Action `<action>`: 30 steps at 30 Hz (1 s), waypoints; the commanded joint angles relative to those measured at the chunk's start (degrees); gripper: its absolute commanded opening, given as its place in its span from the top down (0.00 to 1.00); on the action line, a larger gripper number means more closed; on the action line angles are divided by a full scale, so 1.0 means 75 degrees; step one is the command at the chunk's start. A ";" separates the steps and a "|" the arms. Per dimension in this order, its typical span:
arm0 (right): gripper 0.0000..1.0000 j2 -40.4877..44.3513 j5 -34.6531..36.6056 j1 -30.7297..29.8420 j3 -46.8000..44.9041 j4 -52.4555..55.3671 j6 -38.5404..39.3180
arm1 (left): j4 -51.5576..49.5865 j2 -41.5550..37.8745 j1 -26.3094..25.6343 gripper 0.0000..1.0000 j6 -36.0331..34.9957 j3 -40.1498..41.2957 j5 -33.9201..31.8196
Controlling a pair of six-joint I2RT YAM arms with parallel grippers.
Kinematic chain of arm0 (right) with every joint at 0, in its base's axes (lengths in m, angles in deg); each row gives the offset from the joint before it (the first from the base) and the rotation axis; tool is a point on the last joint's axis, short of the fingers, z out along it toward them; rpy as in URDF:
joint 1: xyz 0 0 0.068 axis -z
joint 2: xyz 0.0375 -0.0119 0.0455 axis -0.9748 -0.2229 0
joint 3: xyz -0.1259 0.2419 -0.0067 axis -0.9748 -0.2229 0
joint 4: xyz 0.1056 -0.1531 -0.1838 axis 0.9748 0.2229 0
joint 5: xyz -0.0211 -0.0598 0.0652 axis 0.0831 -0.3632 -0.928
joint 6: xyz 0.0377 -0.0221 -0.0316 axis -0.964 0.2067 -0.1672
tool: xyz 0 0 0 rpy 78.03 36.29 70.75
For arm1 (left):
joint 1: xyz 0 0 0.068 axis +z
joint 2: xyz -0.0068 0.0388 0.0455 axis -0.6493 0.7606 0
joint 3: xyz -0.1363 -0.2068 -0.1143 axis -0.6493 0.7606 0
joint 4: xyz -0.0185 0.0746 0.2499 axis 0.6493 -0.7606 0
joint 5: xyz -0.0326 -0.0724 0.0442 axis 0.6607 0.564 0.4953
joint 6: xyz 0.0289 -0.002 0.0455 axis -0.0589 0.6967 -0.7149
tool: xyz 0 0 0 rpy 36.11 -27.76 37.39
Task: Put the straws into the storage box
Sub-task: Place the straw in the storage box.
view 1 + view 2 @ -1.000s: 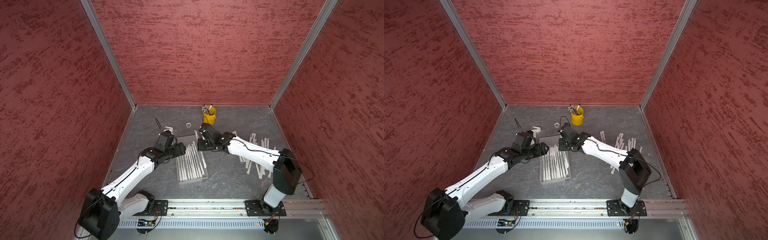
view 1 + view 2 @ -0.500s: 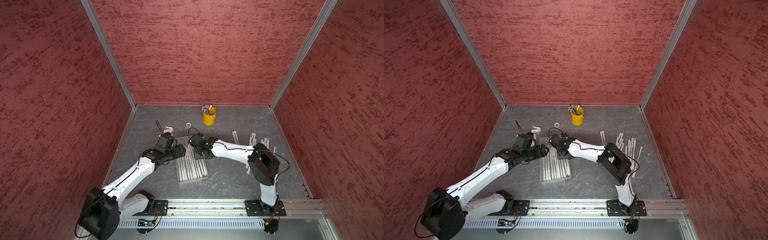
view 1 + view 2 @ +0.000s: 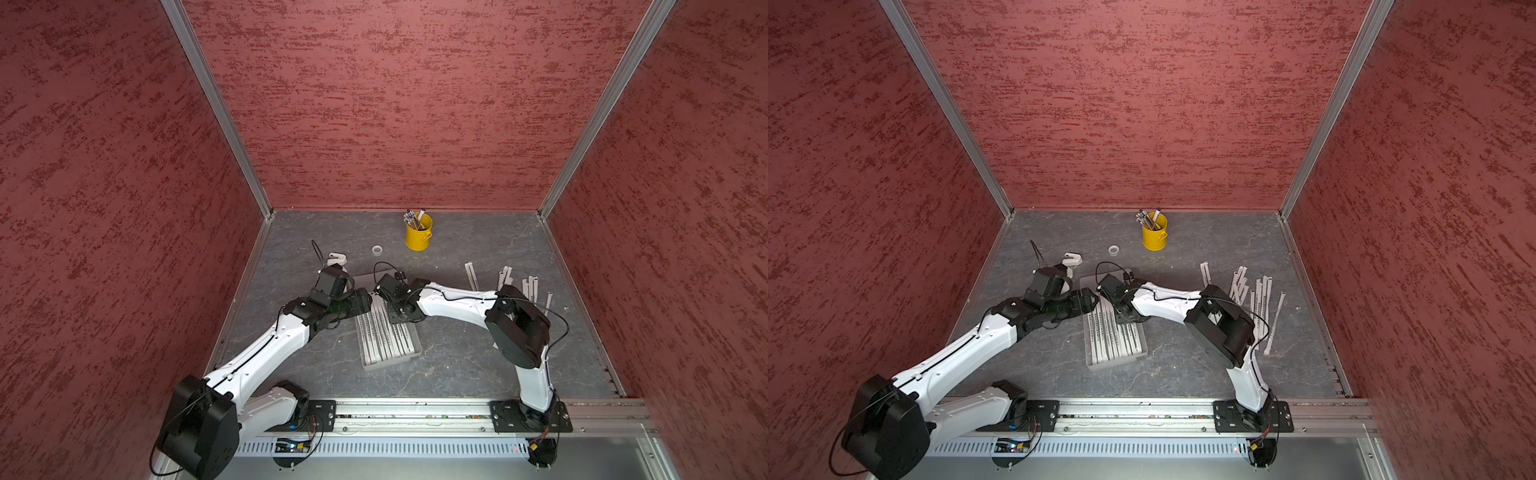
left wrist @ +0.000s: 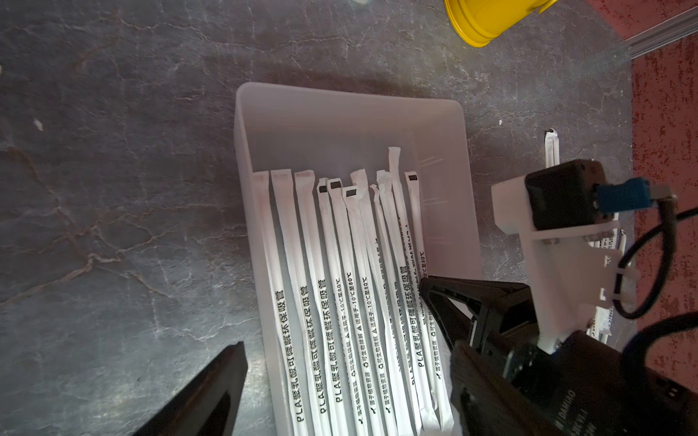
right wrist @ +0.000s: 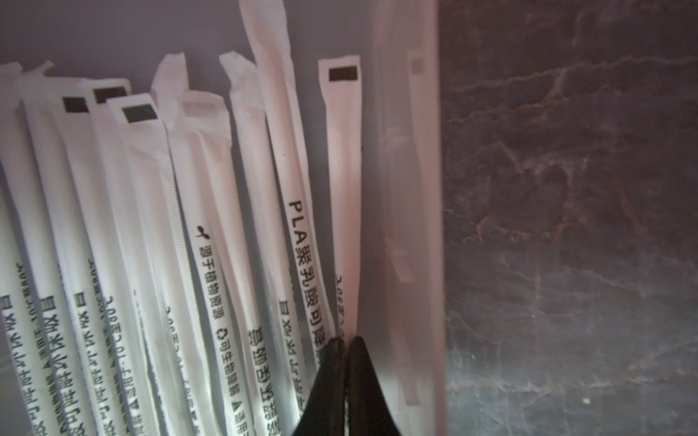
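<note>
Red textured walls [image 3: 374, 104] close in a grey marbled floor [image 3: 457, 365], and near its middle lies the box [image 4: 340, 120], its long side running away from my base. My right gripper [image 5: 344, 339] reaches down into it beside the right-hand wall. Its jaws are all but closed, with only a thin slit between the black tips. As far as I can tell they pinch one straw [image 5: 343, 188] (the one with a dark rectangle printed at its far end), which lies just beside that wall, parallel with its neighbours. About ten straws [image 4: 328, 302] already lie side by side in the box, filling most of its width. The loose straws [image 3: 1262, 291] are scattered on the floor well apart to my right. My left gripper [image 3: 365, 301] hovers by the box's left wall, spread wide with nothing in it that I can see. Both of its fingers [image 4: 215, 385] show in its wrist view, one of them outside the box. I judge the step in hand to be the release. I should part the right jaws only slightly while the straw is low enough to settle flat in the gap along the wall. Then I should lift straight up, since light paper may cling to a pad. A nudge to the thin wall could slide the box, and my left gripper is close, so I should rise before swinging toward the loose straws.
</note>
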 commanded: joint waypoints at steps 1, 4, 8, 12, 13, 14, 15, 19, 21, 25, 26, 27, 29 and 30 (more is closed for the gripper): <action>0.91 -0.0130 0.0297 -0.0030 0.0163 0.0185 -0.0095 | 0.0074 -0.0108 0.0039 0.13 -0.0003 0.0001 0.0026; 0.91 -0.0129 0.0337 -0.0036 0.0182 0.0248 -0.0096 | 0.0056 -0.0114 0.0039 0.13 -0.0010 -0.0034 0.0027; 0.90 -0.0200 0.0379 -0.0030 0.0284 0.0360 -0.0086 | 0.0051 -0.0107 0.0030 0.13 -0.0014 -0.0070 0.0038; 0.86 -0.0098 0.0382 -0.0031 0.0339 0.0436 -0.0073 | -0.0002 -0.0137 0.0032 0.13 -0.0021 -0.0117 0.0038; 0.86 0.0018 0.0401 -0.0042 0.0343 0.0454 -0.0050 | -0.0024 -0.0152 0.0033 0.13 -0.0027 -0.0139 0.0028; 0.86 0.0137 0.0419 -0.0048 0.0362 0.0476 -0.0026 | -0.0049 -0.0166 0.0039 0.13 -0.0033 -0.0158 0.0017; 0.85 0.0272 0.0453 -0.0065 0.0409 0.0523 0.0015 | -0.0069 -0.0188 0.0042 0.13 -0.0039 -0.0170 0.0021; 0.77 0.0530 0.0640 -0.0089 0.0852 0.0869 0.0274 | -0.0104 -0.0210 0.0038 0.13 -0.0051 -0.0247 0.0008; 0.75 0.0593 0.0694 -0.0081 0.1005 0.0968 0.0386 | -0.0099 -0.0199 0.0039 0.13 -0.0039 -0.0271 0.0005; 0.76 0.1088 0.0762 0.0137 0.0923 0.1065 0.0520 | -0.0245 -0.0240 -0.0068 0.13 -0.0109 -0.0457 -0.0088; 0.77 0.1405 0.0818 0.0325 0.0691 0.1044 0.0559 | -0.0338 -0.0247 -0.0205 0.13 -0.0202 -0.0570 -0.0241; 0.77 0.1757 0.0827 0.0602 0.0370 0.0957 0.0670 | -0.0429 -0.0233 -0.0378 0.13 -0.0301 -0.0705 -0.0421; 0.77 0.2312 0.0772 0.1264 -0.0309 0.0856 0.1014 | -0.0433 -0.0092 -0.0732 0.13 -0.0440 -0.0952 -0.0560; 0.77 0.2486 0.0560 0.1687 -0.0580 0.0853 0.1258 | -0.0368 0.0059 -0.0933 0.12 -0.0466 -0.1079 -0.0548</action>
